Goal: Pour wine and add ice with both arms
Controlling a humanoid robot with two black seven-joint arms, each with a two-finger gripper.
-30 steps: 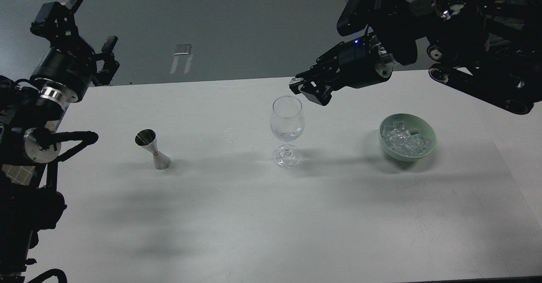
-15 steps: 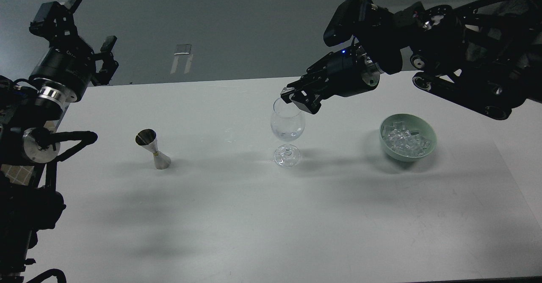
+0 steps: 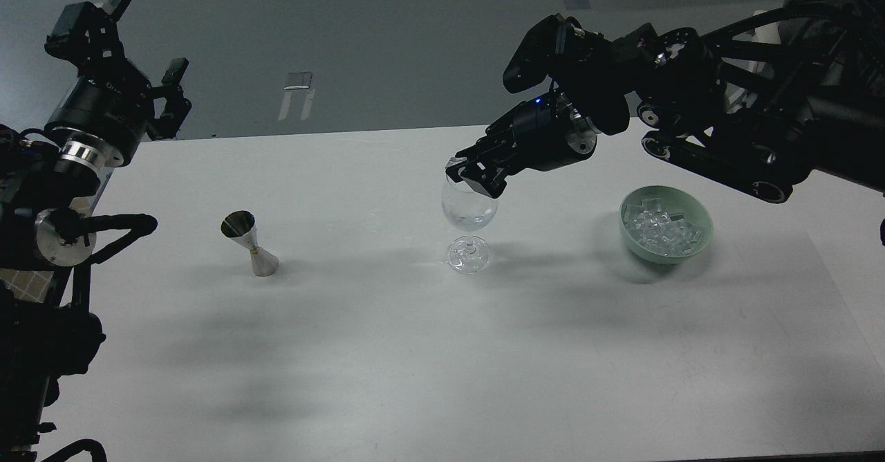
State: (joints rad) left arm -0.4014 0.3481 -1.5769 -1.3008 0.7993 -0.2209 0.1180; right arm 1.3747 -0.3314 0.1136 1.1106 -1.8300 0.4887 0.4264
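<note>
A clear wine glass (image 3: 469,214) stands mid-table with a little clear ice (image 3: 470,223) at the bottom of its bowl. My right gripper (image 3: 464,171) hangs right over the glass's rim, shut on a small clear ice cube (image 3: 454,163). A heap of ice (image 3: 660,230) lies in a pale green bowl (image 3: 700,223) to the right. A steel jigger (image 3: 250,244) stands upright to the left. My left gripper (image 3: 135,40) is raised off the table's far left corner, fingers spread and empty.
The white table (image 3: 415,351) ends in a far edge just behind the glass. Grey floor lies beyond it. My right arm's links (image 3: 719,137) stretch above the bowl.
My right gripper has moved left and slightly down with the ice cube, from beside the glass to directly over its rim. The left arm has barely moved.
</note>
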